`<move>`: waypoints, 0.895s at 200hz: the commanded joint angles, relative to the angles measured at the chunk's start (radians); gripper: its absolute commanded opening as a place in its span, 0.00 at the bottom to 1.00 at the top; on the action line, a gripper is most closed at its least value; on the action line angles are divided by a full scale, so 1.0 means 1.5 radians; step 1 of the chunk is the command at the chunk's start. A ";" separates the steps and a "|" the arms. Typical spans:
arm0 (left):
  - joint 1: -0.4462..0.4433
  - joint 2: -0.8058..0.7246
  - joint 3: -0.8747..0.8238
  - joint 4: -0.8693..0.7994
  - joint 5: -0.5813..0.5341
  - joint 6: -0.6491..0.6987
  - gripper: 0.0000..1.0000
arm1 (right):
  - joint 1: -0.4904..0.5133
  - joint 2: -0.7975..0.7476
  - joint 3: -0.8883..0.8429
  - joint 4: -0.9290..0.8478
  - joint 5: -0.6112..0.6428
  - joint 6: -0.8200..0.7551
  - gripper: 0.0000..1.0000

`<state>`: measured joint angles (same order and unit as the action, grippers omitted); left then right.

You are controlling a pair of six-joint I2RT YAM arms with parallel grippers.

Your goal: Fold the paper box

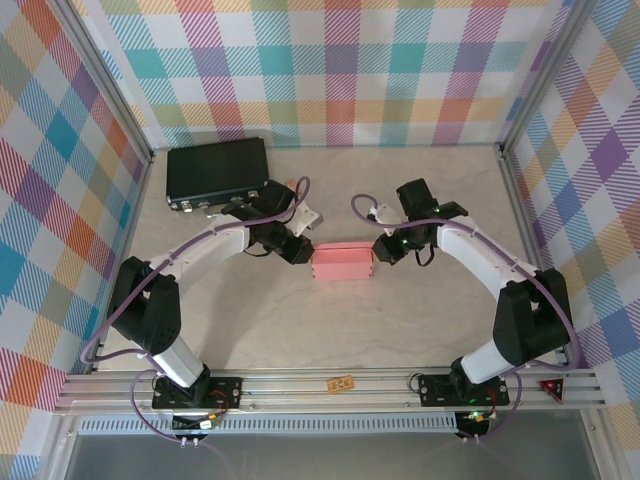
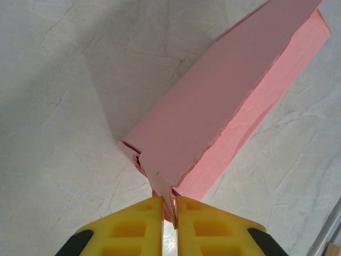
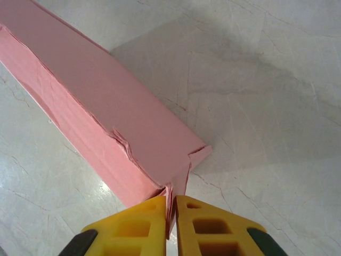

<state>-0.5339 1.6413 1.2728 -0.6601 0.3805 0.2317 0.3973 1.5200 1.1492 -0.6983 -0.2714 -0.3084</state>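
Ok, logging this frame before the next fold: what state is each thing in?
paper box, folded up into a shallow box shape, pinched at both ends.
left gripper, shut on the paper box's end flap.
right gripper, shut on the flap at the opposite end.
black case, closed, lying flat.

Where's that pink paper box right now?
In the top view the paper box sits centrally on the table, between the left gripper and right gripper, each pinching one end; the black case lies behind-left.
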 commanded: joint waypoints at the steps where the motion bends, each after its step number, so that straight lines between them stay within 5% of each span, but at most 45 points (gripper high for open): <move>1: 0.004 0.006 0.014 -0.015 0.028 -0.013 0.16 | 0.010 0.009 0.019 -0.009 -0.023 0.014 0.14; 55: 0.003 -0.002 0.002 0.000 0.015 -0.049 0.21 | 0.012 0.009 0.019 -0.011 -0.013 0.040 0.16; 179: 0.001 0.004 -0.006 0.004 0.026 -0.055 0.13 | 0.016 0.035 0.049 -0.044 -0.021 0.061 0.16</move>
<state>-0.5343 1.6428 1.2724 -0.6525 0.3851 0.1493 0.4076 1.5520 1.1851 -0.7330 -0.2699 -0.2379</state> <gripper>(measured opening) 0.134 0.158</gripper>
